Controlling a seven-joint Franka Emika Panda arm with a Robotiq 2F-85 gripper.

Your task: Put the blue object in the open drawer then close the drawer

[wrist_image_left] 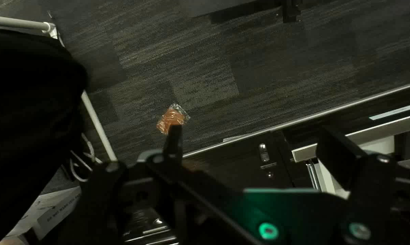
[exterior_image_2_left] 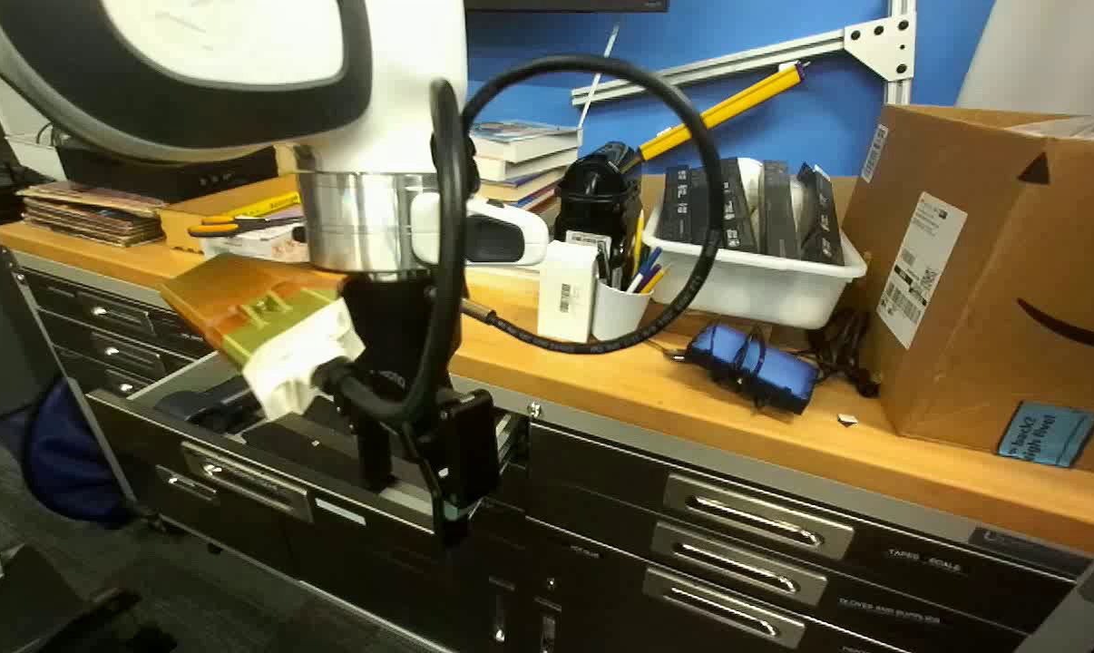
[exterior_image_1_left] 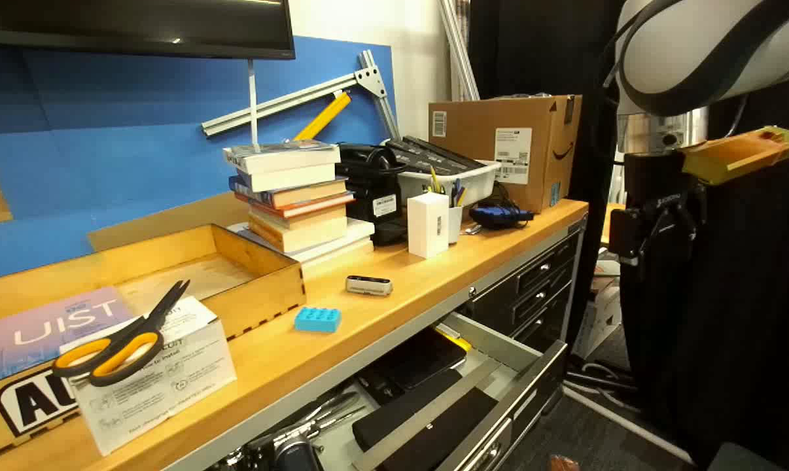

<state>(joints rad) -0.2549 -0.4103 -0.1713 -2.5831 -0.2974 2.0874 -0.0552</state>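
Note:
The blue object is a small light-blue toy brick (exterior_image_1_left: pixel 318 319) lying on the wooden bench top near its front edge. In an exterior view the arm hides it, and it is out of the wrist view. The drawer (exterior_image_1_left: pixel 524 396) stands pulled out below the bench top with dark boxes and tools inside. Its front also shows in an exterior view (exterior_image_2_left: pixel 139 452), and its silvery strip end shows in the wrist view (wrist_image_left: pixel 303 153). My gripper (wrist_image_left: pixel 257 146) is open and empty. It points down near the drawer's end, away from the brick; it shows in both exterior views (exterior_image_1_left: pixel 656 245) (exterior_image_2_left: pixel 420 490).
A small grey-white device (exterior_image_1_left: pixel 368 285) lies behind the brick. Scissors (exterior_image_1_left: pixel 129 340) rest on a white carton (exterior_image_1_left: pixel 165 392) beside a wooden tray (exterior_image_1_left: pixel 263 275). A book stack (exterior_image_1_left: pixel 296 216), a white box (exterior_image_1_left: pixel 428 224) and a cardboard box (exterior_image_2_left: pixel 991 299) stand along the bench.

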